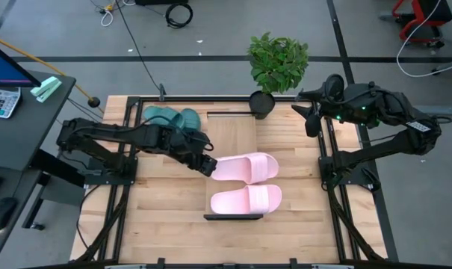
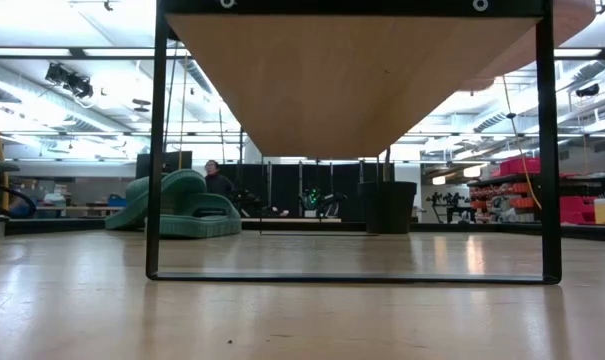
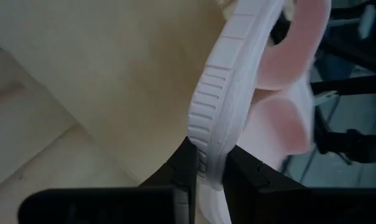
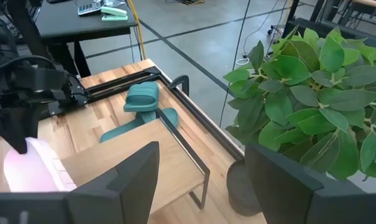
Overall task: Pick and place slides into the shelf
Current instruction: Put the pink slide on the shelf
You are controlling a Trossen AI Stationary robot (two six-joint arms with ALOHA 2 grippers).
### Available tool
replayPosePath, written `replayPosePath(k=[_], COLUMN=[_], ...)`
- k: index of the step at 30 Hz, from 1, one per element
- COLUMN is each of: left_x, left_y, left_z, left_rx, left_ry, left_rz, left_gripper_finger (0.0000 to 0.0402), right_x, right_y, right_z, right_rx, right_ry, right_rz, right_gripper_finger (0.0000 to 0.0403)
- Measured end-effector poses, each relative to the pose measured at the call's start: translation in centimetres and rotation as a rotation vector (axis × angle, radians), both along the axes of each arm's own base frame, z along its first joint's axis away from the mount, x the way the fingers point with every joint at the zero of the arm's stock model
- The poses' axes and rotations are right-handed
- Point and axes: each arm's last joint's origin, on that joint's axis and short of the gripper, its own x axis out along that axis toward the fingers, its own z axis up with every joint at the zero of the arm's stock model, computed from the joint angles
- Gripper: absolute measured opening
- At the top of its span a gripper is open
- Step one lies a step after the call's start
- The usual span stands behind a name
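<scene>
Left wrist view: L gripper [image 3: 211,171] clamped on pink slide [image 3: 237,93] heel edge, over shelf [image 1: 237,131].

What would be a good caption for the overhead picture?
Left gripper pinches a pink slide on the shelf beside its mate; teal slides wait.

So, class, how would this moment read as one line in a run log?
left gripper: shut on pink slide, over shelf | right gripper: open, waiting by plant | second pink slide: on shelf | teal slides: on table

Lab (floor cables [image 1: 136,45], red toolboxes [image 2: 527,195])
</scene>
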Motion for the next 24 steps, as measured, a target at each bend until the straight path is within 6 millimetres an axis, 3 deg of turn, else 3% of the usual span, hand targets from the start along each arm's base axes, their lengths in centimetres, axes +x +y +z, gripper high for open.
replayPosePath(k=[16, 24], left_x=[-0.6, -0.3], left_y=[0.1, 1.1], left_z=[0.7, 1.0], left_rx=[-0.109, -0.190], left_ry=[-0.007, -0.038], left_rz=[0.012, 0.033], left_gripper_finger=[0.0052, 0.0052], right_x=[0.0, 0.0], right_y=[0.0, 0.0], right_z=[0.0, 0.0], right_rx=[0.030, 0.041], right_ry=[-0.018, -0.024], right_rz=[-0.015, -0.021], right_gripper_finger=[0.0244, 0.0244])
